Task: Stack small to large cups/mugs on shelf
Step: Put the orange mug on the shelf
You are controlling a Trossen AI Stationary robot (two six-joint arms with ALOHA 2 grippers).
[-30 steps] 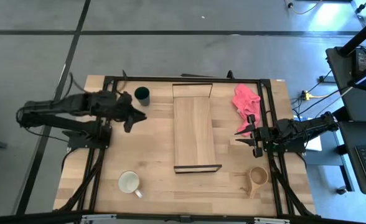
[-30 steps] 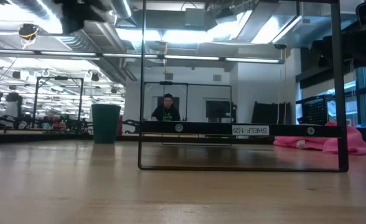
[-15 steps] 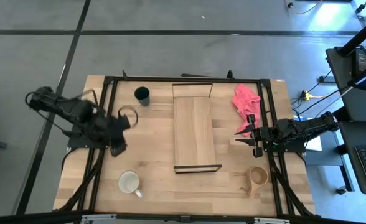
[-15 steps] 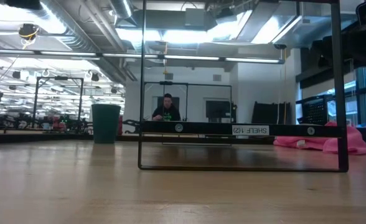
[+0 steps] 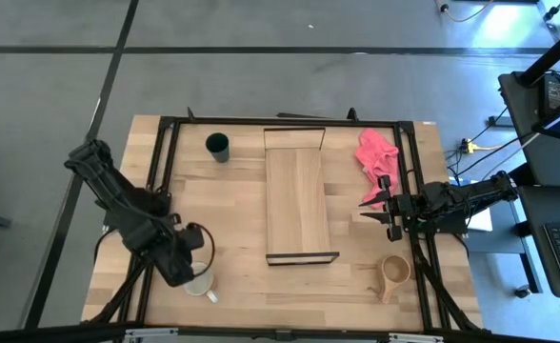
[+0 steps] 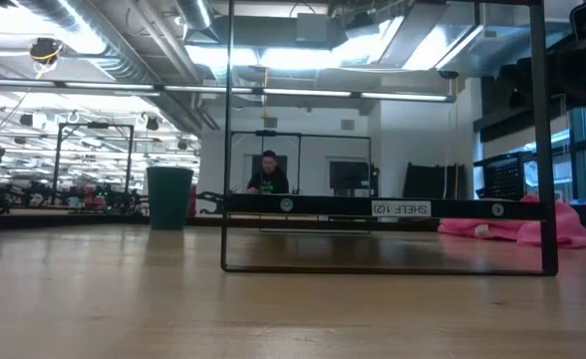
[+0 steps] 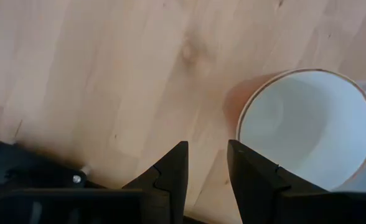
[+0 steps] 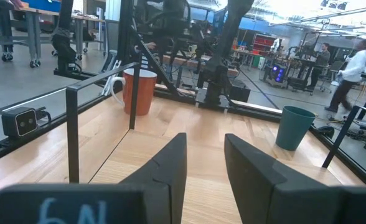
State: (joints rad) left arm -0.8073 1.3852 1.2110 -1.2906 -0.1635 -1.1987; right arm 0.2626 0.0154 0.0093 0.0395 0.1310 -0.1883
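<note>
The orange-brown mug (image 5: 200,282), white inside (image 7: 307,127), stands upright at the near left of the table. My left gripper (image 5: 193,259) hangs over the table just beside the mug's rim, fingers pointing down and open by a small gap (image 7: 206,167), holding nothing. The dark green cup (image 5: 217,146) stands at the far left and shows in the low view (image 6: 169,197). The tan wooden handled cup (image 5: 394,272) stands at the near right. The shelf (image 5: 297,195) lies in the middle. My right gripper (image 5: 380,211) waits at the right edge, open (image 8: 205,163) and empty.
A pink cloth (image 5: 375,155) lies at the far right, beside the shelf. The shelf's black frame ends (image 6: 388,267) stand up from the board. Black rails run along the table's left and right sides (image 5: 156,181). People show in the room beyond (image 6: 267,175).
My left gripper has swung from beside the green cup at the far left toward the table's near edge, and now stands over the table by the orange-brown mug, pointing down. The cups and the shelf have stayed in place.
</note>
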